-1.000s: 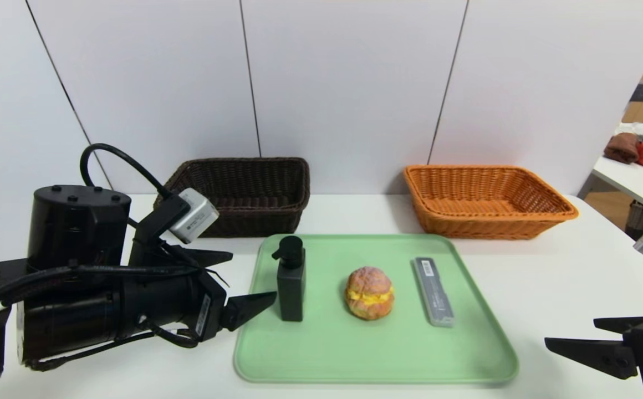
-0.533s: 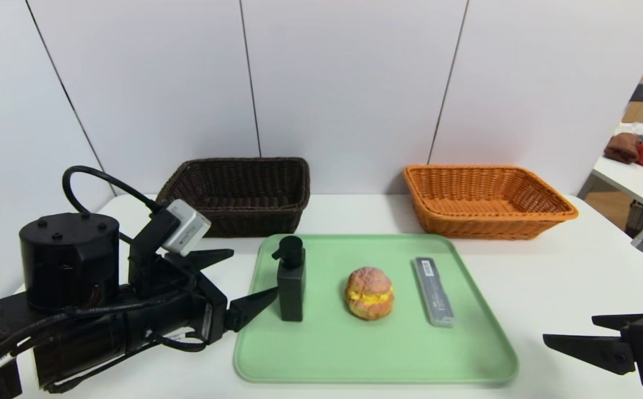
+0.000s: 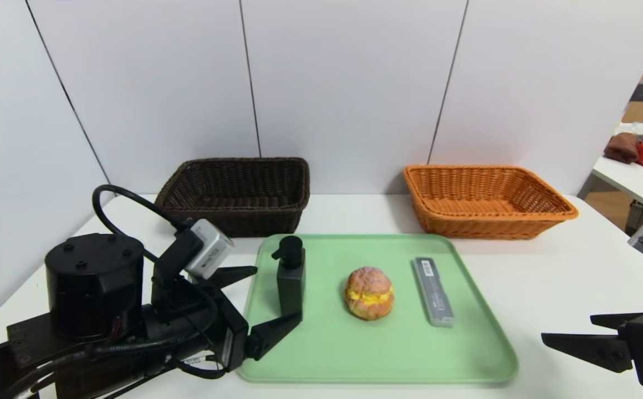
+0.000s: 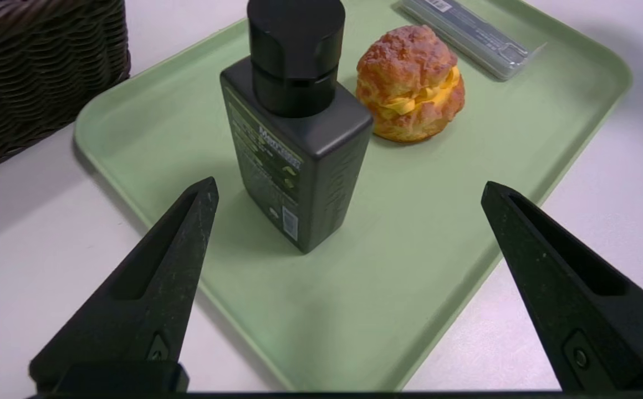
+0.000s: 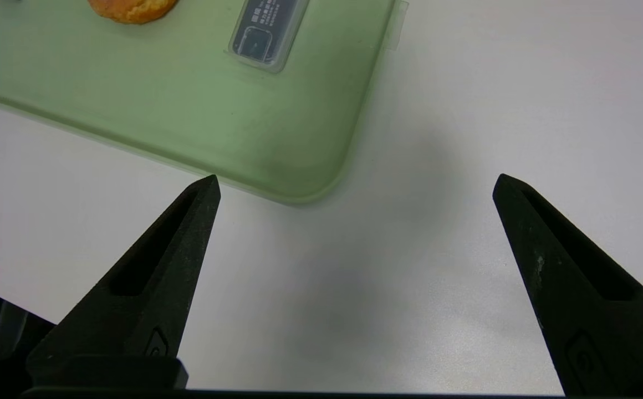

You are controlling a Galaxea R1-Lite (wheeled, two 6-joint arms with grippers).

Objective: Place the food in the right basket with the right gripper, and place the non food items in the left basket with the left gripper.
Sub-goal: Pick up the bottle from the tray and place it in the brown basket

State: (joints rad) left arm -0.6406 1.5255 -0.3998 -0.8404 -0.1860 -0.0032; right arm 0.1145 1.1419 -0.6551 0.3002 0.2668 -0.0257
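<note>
black square pump bottle with its green label stands upright at the left end of the pale green plastic tray, and i see my left gripper beside that end, its pointed black fingers spread wide and reaching either side of the bottle without touching it. on the same tray the round pinkish-brown bun with yellow filling sits in the middle and the slim grey case with a barcode sticker lies toward the right end. behind the tray, the dark brown wicker basket stands off its left corner and the orange wicker basket off its right corner, while my right gripper hangs spread over the white table near the tray's front right corner.
</note>
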